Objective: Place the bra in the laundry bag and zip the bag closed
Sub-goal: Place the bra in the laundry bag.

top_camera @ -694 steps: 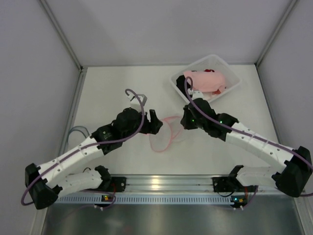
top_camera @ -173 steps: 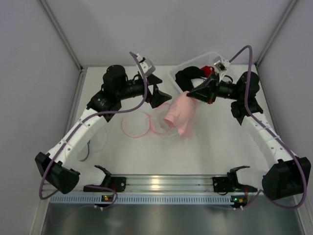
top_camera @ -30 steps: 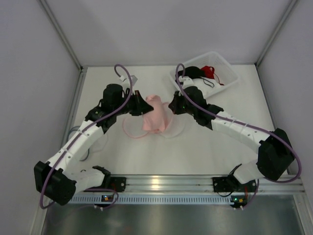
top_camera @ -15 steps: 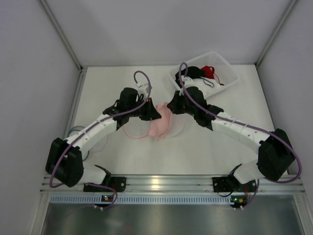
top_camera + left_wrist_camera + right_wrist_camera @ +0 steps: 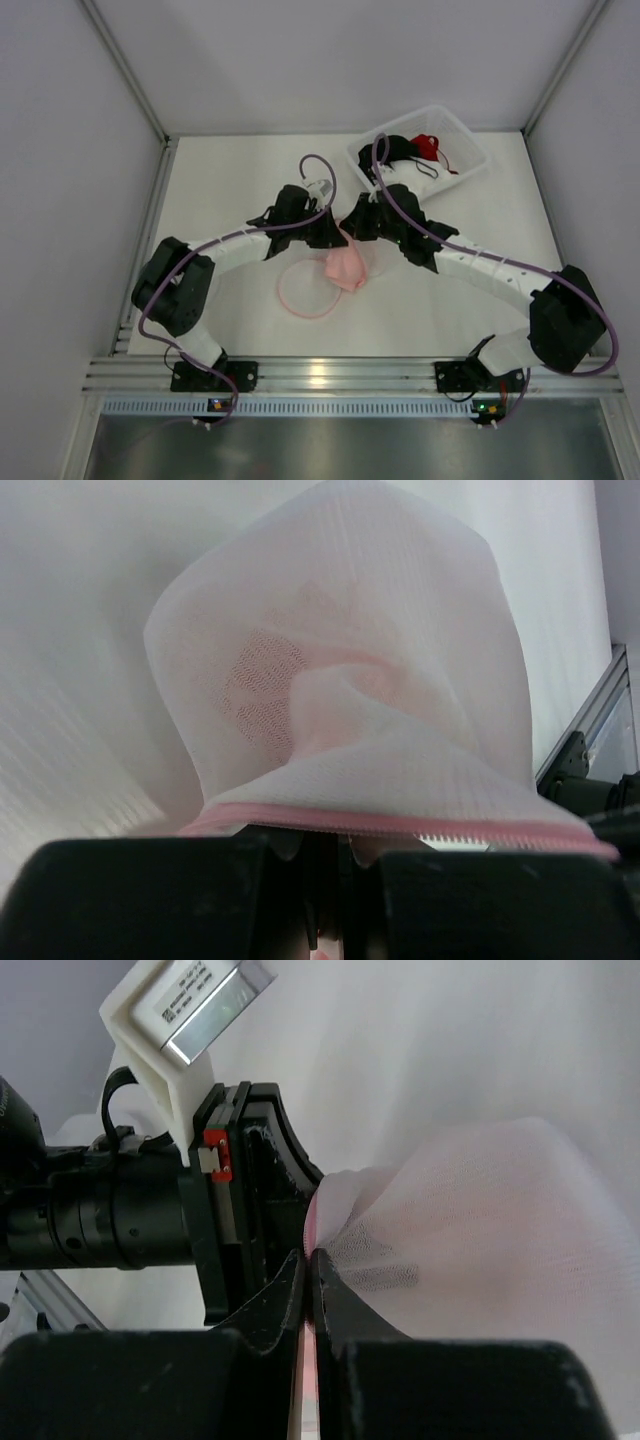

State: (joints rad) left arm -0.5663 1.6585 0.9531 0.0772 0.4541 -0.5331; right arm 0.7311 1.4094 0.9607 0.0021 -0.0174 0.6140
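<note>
Both the left tool (image 5: 330, 233) and right tool (image 5: 353, 222) are pinched shut, nearly touching, on the zipper edge (image 5: 450, 828) of the laundry bag (image 5: 420, 630); bra (image 5: 346, 268) is slung inside, nearward.

Clamped left gripper (image 5: 325, 842) facing clamped right gripper (image 5: 306, 1257)

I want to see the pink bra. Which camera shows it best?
Left wrist: the bra shows close up, pink through the laundry bag. Top view shows only a small pink bundle; right wrist, mostly mesh.
</note>
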